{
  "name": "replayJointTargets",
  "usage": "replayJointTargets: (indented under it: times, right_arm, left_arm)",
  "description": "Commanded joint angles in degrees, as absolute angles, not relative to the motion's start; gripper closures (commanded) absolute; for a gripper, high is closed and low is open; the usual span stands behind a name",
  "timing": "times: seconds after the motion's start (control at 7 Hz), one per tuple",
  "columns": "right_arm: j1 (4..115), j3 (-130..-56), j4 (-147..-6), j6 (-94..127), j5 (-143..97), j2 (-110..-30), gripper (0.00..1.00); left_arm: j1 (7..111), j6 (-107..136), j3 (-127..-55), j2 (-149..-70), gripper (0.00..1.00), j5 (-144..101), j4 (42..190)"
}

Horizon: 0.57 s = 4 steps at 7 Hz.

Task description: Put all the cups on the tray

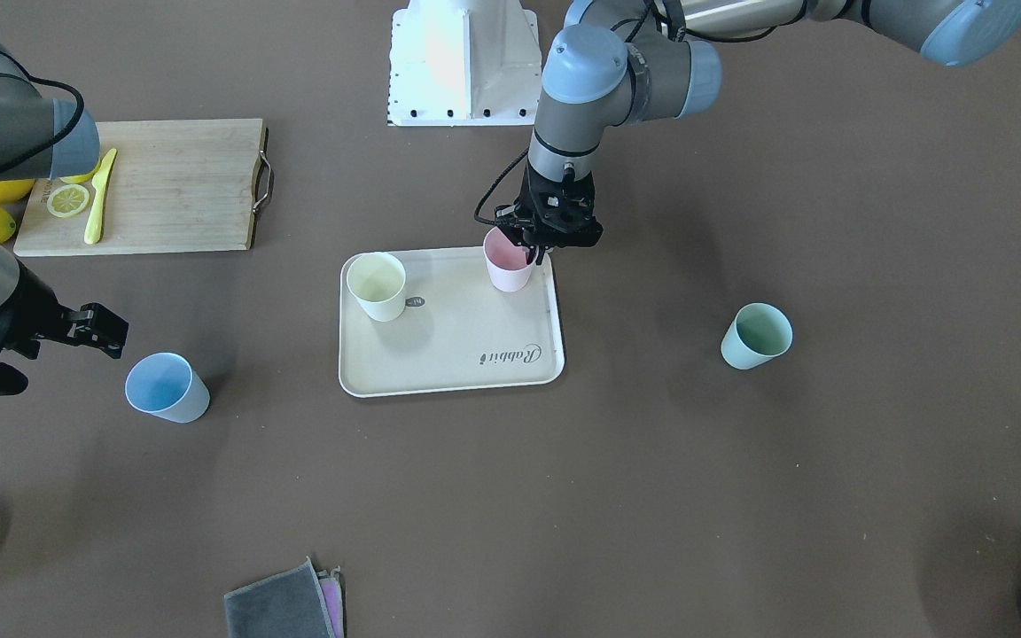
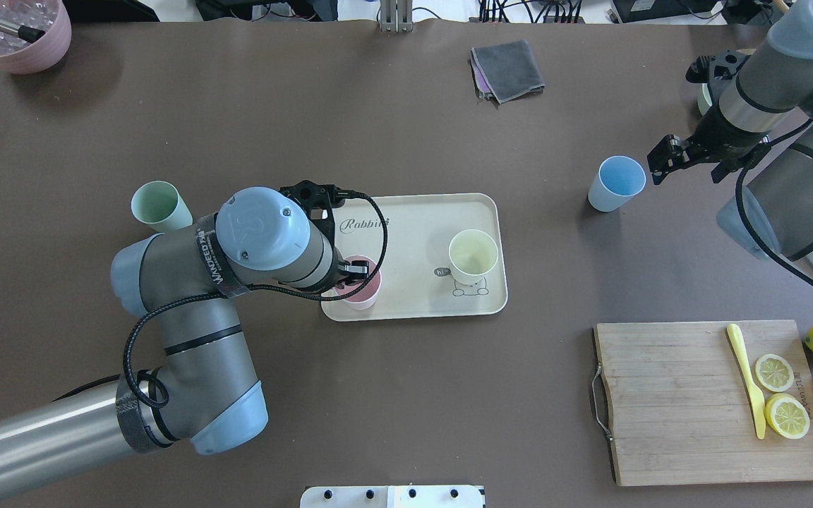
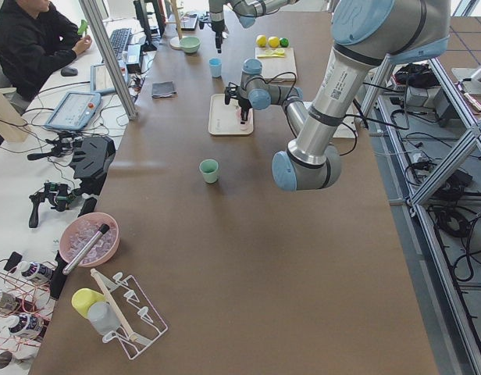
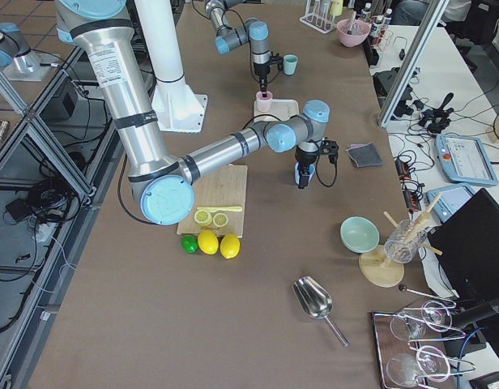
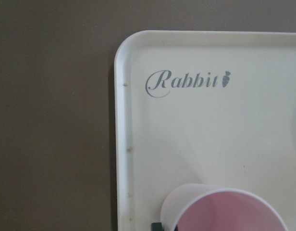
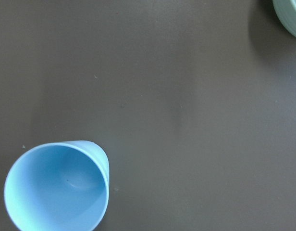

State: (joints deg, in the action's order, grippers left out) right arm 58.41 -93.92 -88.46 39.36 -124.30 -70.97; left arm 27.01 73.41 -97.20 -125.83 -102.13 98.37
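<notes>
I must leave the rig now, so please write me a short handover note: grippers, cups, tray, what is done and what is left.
Left gripper: at the rim of the pink tapered cup, which stands on the cream rectangular tray; grip cannot be judged.
Right gripper: open, empty, beside the light blue cup.
Done: pale yellow cup and pink one on the tray.
Left: blue cup and mint green cup, both upright on the brown table, apart from the tray.

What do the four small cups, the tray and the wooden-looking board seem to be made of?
The pink cup, pale yellow cup, light blue cup and mint green cup: probably matte plastic or a fibre composite; flat pastel colour, no gloss, thin rims. The tray: likely the same kind, cream, dull, printed script. The cutting board: wood, visible grain; its handle looks metal.
</notes>
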Motion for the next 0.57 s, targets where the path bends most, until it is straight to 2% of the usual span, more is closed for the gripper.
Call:
replayJointTargets:
  times: [0.0,0.14,0.43]
  right_arm:
    - [58.4,-90.3,-83.9,39.9,-124.5,-69.2,0.00]
    - [58.4,-88.7,-82.7,39.9,-124.5,-68.4,0.00]
    - [57.3,-84.8,-78.0,40.1,-124.4,-68.5,0.00]
  left_arm:
    - [27.0,73.3,-97.4,-125.8,0.07,-100.7,98.4]
    - [27.0,73.3,-97.5,-125.8,0.03,-100.2,98.4]
    - [27.2,73.2,-97.6,-125.8,0.03,-100.1,98.4]
